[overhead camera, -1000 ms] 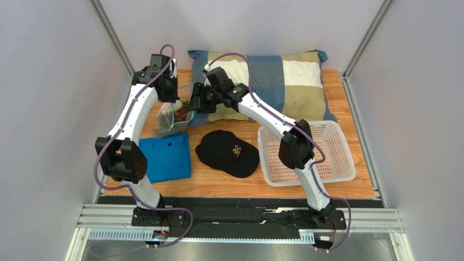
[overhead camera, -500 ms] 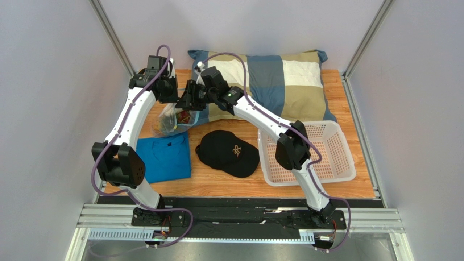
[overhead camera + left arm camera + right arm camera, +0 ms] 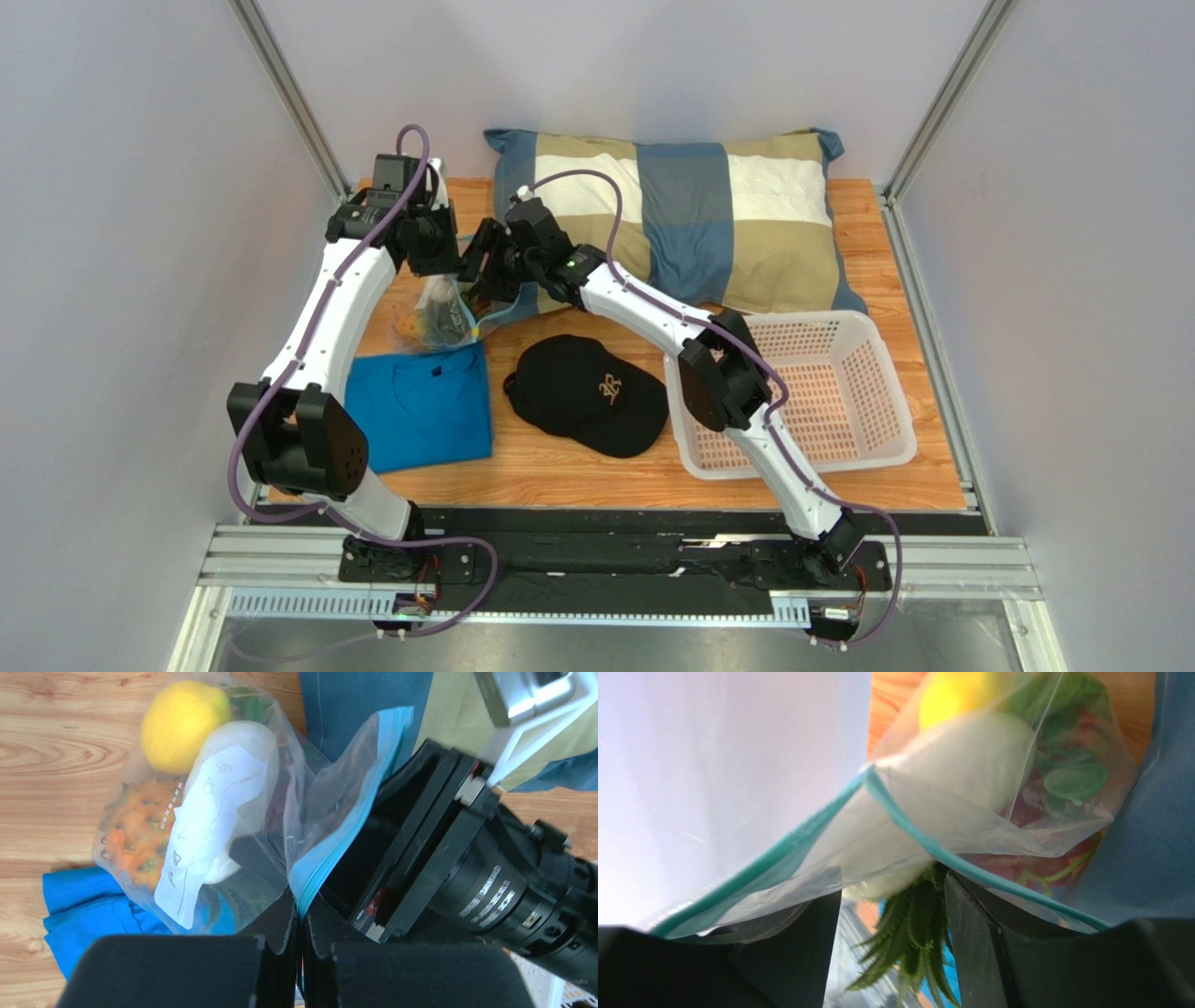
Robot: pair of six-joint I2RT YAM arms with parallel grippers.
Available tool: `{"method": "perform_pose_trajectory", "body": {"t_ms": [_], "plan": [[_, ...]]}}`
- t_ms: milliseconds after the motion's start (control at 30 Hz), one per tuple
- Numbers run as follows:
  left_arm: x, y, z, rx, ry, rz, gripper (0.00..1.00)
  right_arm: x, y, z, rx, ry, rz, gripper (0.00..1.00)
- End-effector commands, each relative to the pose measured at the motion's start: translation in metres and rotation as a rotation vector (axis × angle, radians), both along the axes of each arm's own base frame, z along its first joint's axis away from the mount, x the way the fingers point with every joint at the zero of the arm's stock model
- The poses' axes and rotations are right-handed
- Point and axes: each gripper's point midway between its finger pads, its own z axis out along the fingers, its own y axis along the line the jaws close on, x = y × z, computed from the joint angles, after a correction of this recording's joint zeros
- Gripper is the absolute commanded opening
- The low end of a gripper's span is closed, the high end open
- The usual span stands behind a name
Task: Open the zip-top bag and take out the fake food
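Observation:
The clear zip-top bag (image 3: 432, 311) hangs at the far left of the table, above the blue shirt. My left gripper (image 3: 438, 255) is shut on its teal zip strip (image 3: 330, 861); in the left wrist view the jaws (image 3: 300, 908) pinch one lip. The bag holds the fake food: a yellow lemon (image 3: 184, 721), an orange pineapple (image 3: 137, 836) and a cream-white vegetable (image 3: 235, 749). My right gripper (image 3: 484, 269) is open at the bag's open mouth. In the right wrist view its fingers (image 3: 892, 896) stand apart with the green pineapple leaves (image 3: 917, 938) between them.
A checked pillow (image 3: 701, 210) lies at the back. A folded blue shirt (image 3: 421, 406), a black cap (image 3: 582, 392) and a white basket (image 3: 870, 420) lie nearer the front. Grey walls close in left and right.
Both grippers have moved only a little with the bag. The right gripper has come up to the bag's mouth beside the left one.

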Motion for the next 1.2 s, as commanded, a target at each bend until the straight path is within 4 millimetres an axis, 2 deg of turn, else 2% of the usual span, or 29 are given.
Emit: {"method": "perform_pose_trajectory", "body": {"t_ms": [0,67,200,433,467,533,600,700,767,867,967,1000,1067,1100,1167], "plan": [[-0.003,-0.013,0.025,-0.081,-0.078,-0.041,0.0,0.029,0.01,0.035,0.15,-0.029,-0.095,0.61],[-0.003,-0.019,0.028,-0.1,-0.092,-0.071,0.0,0.027,0.016,0.034,0.167,-0.011,-0.089,0.61],[-0.007,-0.013,0.026,-0.062,-0.091,-0.085,0.0,0.025,0.018,0.027,0.163,-0.018,-0.079,0.64],[-0.017,-0.008,0.013,0.01,-0.05,-0.167,0.0,0.018,0.028,0.003,0.185,-0.022,0.011,0.71],[-0.019,-0.007,0.01,0.019,-0.042,-0.177,0.0,0.018,0.031,-0.01,0.177,-0.006,0.024,0.71],[-0.022,-0.005,0.008,0.04,-0.034,-0.195,0.0,0.014,0.036,-0.006,0.199,-0.016,0.066,0.71],[-0.024,-0.006,0.007,0.038,-0.036,-0.209,0.0,0.014,0.036,-0.016,0.188,-0.01,0.069,0.7],[-0.027,-0.007,0.006,0.03,-0.033,-0.212,0.0,0.018,0.038,-0.018,0.202,-0.03,0.07,0.67],[-0.029,-0.009,0.005,0.021,-0.032,-0.221,0.0,0.021,0.04,-0.008,0.236,-0.033,0.077,0.62],[-0.03,-0.01,0.006,0.015,-0.037,-0.225,0.0,0.02,0.041,-0.013,0.239,-0.021,0.085,0.61],[-0.029,-0.01,0.008,0.012,-0.045,-0.22,0.0,0.02,0.041,-0.016,0.246,0.005,0.076,0.42],[-0.029,-0.009,0.009,0.014,-0.047,-0.211,0.0,0.02,0.043,-0.01,0.269,-0.006,0.082,0.34],[-0.028,-0.007,0.01,0.015,-0.049,-0.183,0.0,0.021,0.042,0.0,0.295,-0.003,0.084,0.27],[-0.028,-0.004,0.009,0.017,-0.043,-0.163,0.0,0.02,0.042,0.004,0.302,0.0,0.09,0.2],[-0.028,0.006,0.006,0.047,-0.034,-0.111,0.0,0.022,0.036,0.023,0.318,0.004,0.085,0.12]]}}
